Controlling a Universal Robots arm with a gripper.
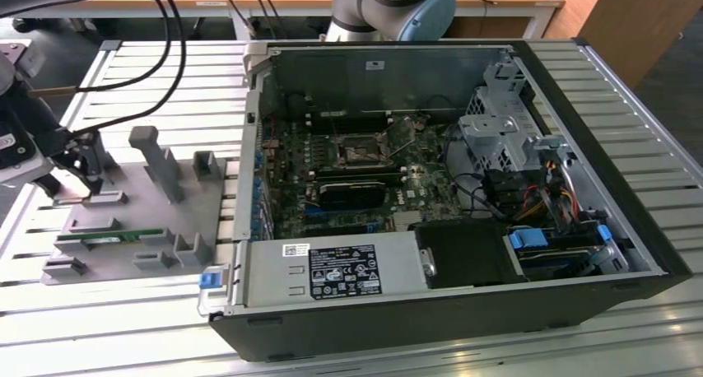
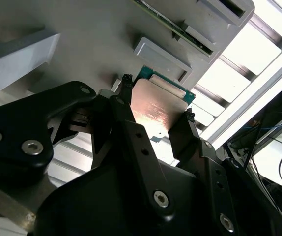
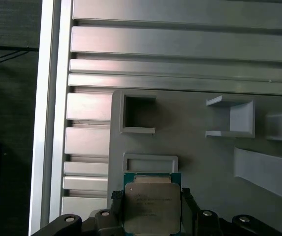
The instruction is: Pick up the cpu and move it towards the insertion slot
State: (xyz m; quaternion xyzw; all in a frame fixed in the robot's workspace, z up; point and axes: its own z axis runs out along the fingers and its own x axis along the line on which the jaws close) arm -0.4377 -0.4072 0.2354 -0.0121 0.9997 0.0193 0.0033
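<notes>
My end effector (image 2: 157,98) is closed on the cpu (image 3: 152,206) by two opposite edges, which I judge suits a light, stiff, slippery-topped, fragile chip.

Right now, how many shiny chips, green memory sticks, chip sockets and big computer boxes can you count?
cpu: 1, held between the fingers of the gripper
green memory stick: 1
insertion slot: 1
computer case: 1
Total: 4
</notes>
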